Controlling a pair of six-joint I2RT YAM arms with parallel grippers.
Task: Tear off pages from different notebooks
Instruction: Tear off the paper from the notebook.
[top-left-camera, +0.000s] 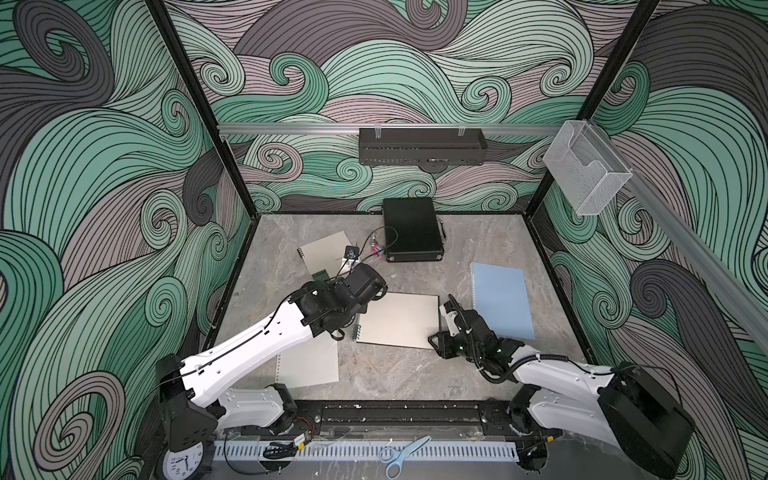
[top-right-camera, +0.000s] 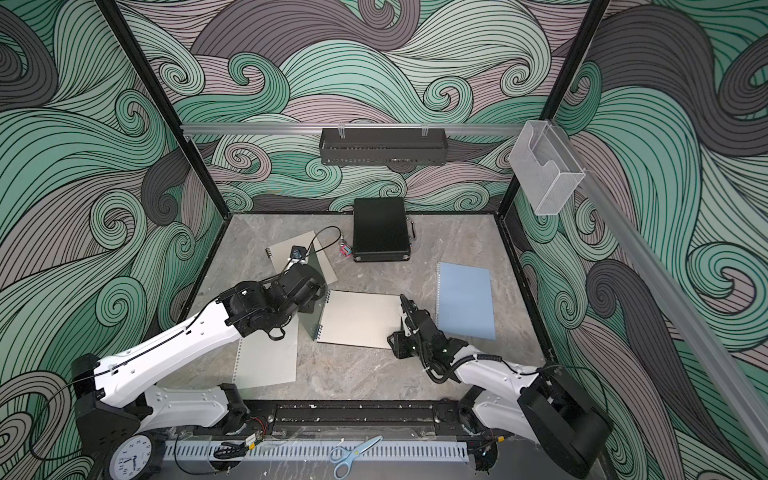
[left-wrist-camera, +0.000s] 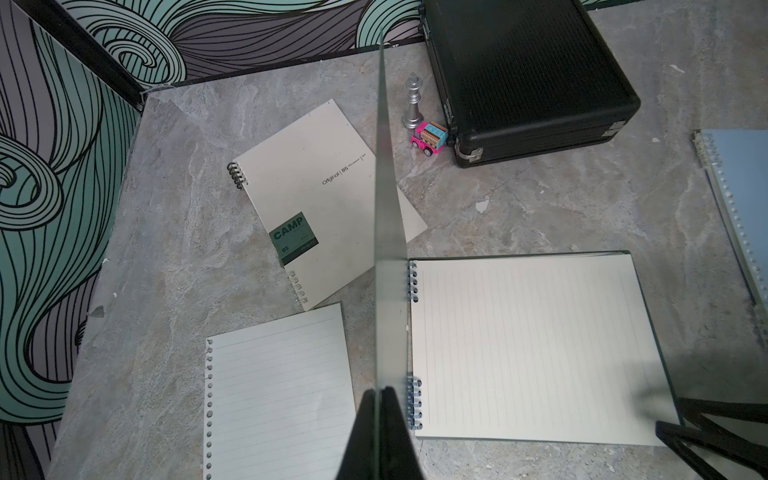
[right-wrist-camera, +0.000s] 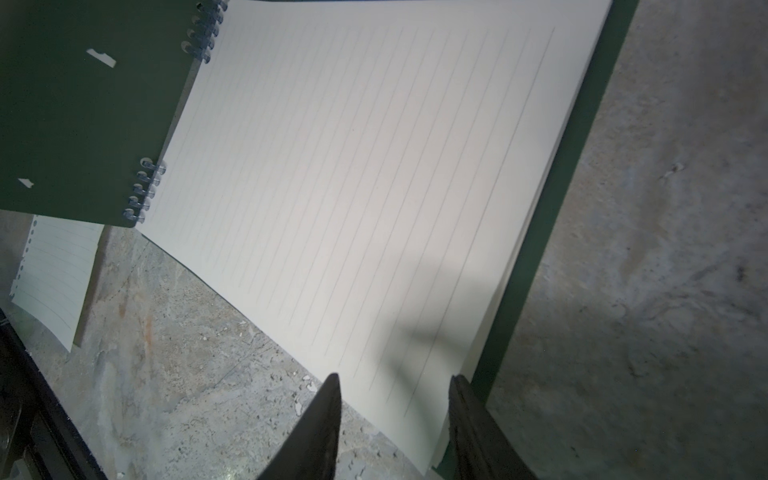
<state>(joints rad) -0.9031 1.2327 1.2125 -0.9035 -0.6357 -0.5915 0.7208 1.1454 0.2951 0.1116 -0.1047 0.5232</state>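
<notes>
The dark green notebook lies open in the middle, lined pages (top-left-camera: 399, 320) (top-right-camera: 359, 318) up. Its green cover (left-wrist-camera: 388, 249) (top-right-camera: 313, 299) stands upright, and my left gripper (left-wrist-camera: 380, 390) is shut on its free edge. My right gripper (right-wrist-camera: 395, 378) (top-left-camera: 435, 341) hangs open just above the pages' near right corner, nothing between its fingers. One loose page (top-left-camera: 309, 365) (left-wrist-camera: 282, 395) with punched holes lies near left, partly under my left arm. The beige notebook (left-wrist-camera: 328, 199) (top-left-camera: 328, 253) lies closed at far left. The light blue notebook (top-left-camera: 500, 301) (top-right-camera: 465, 301) lies closed at right.
A black hard case (top-left-camera: 411, 235) sits at the back, with a silver chess piece (left-wrist-camera: 412, 102) and a pink toy truck (left-wrist-camera: 430, 138) beside it. Scissors (top-left-camera: 405, 455) and a clock (top-left-camera: 183, 463) lie in front of the arm bases. A clear holder (top-left-camera: 584, 172) hangs on the right wall.
</notes>
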